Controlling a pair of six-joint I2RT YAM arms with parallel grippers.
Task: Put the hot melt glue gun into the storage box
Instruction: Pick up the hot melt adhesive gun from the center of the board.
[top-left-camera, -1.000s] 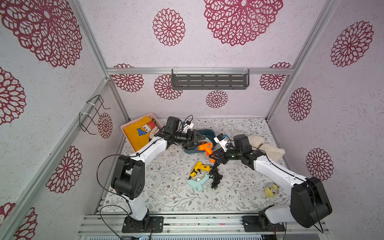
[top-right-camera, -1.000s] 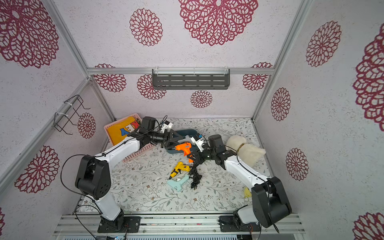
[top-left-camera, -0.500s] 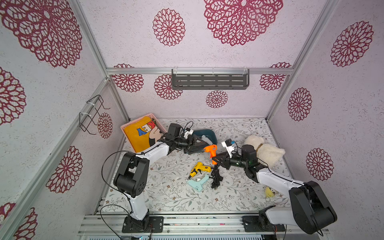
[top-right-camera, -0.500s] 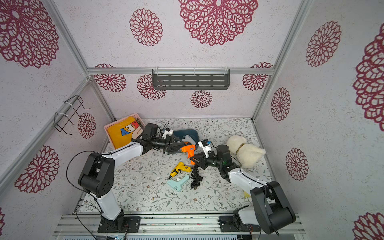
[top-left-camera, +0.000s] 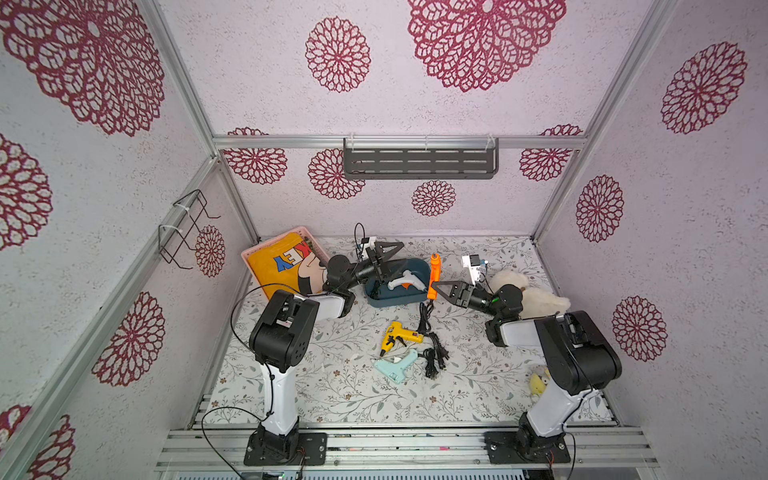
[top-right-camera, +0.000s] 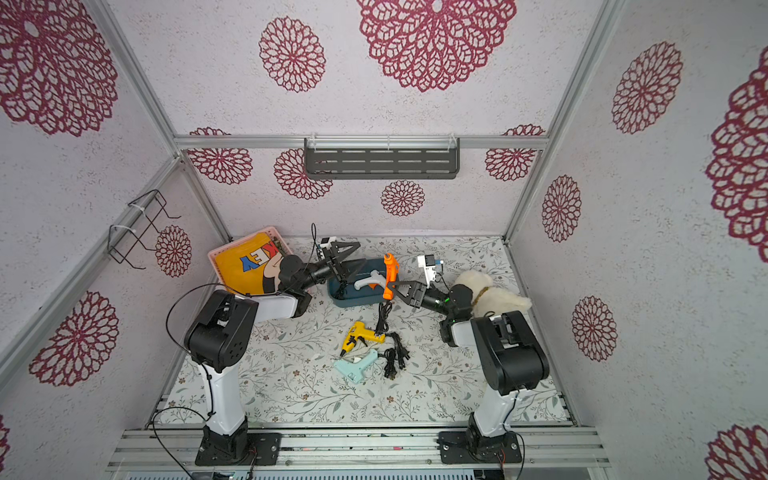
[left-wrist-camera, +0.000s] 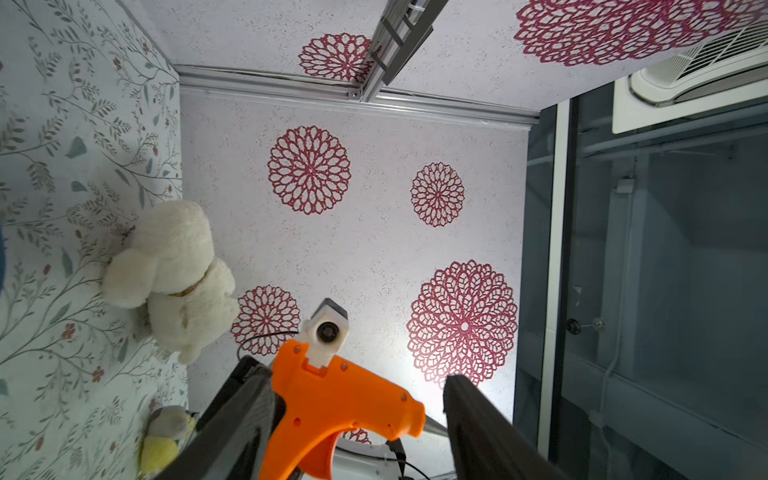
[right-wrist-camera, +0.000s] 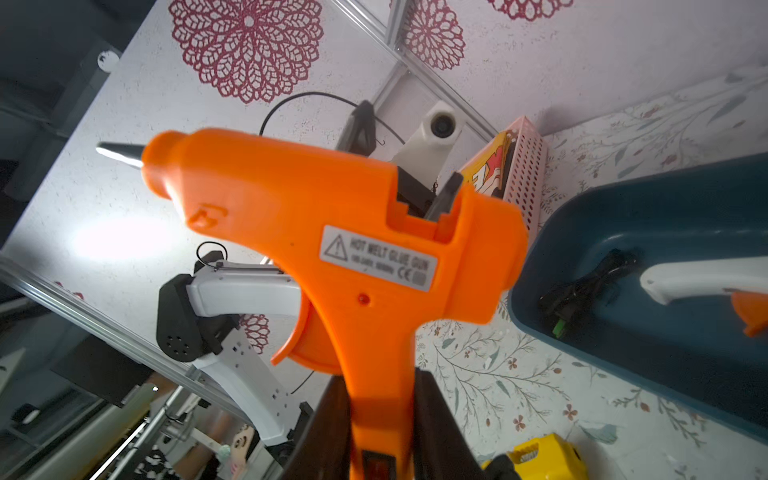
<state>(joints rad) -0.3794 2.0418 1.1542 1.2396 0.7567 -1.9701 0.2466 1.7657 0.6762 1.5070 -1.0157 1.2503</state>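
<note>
An orange hot melt glue gun (top-left-camera: 433, 274) (top-right-camera: 388, 275) (right-wrist-camera: 332, 232) hangs nozzle-up just off the right end of the dark teal storage box (top-left-camera: 395, 300) (top-right-camera: 357, 302) (right-wrist-camera: 648, 199). My right gripper (top-left-camera: 437, 287) (right-wrist-camera: 380, 399) is shut on its handle, and its black cord trails down to the table. A white glue gun (top-left-camera: 405, 280) lies in the box. My left gripper (top-left-camera: 395, 255) (left-wrist-camera: 353, 374) stands open over the box's left part. It points at the orange gun, which shows in the gap between its fingers (left-wrist-camera: 249, 415) in the left wrist view.
On the table in front of the box lie a yellow glue gun (top-left-camera: 400, 332), a pale teal one (top-left-camera: 395, 365) and black cords (top-left-camera: 432, 347). At the back left stands a pink basket (top-left-camera: 253, 255). A white plush dog (top-left-camera: 536, 297) sits behind my right arm.
My right gripper has carried the orange gun up and to the right, turning it nozzle-up. Both arms have risen and shifted slightly toward the back of the table. The left gripper has risen above the box.
</note>
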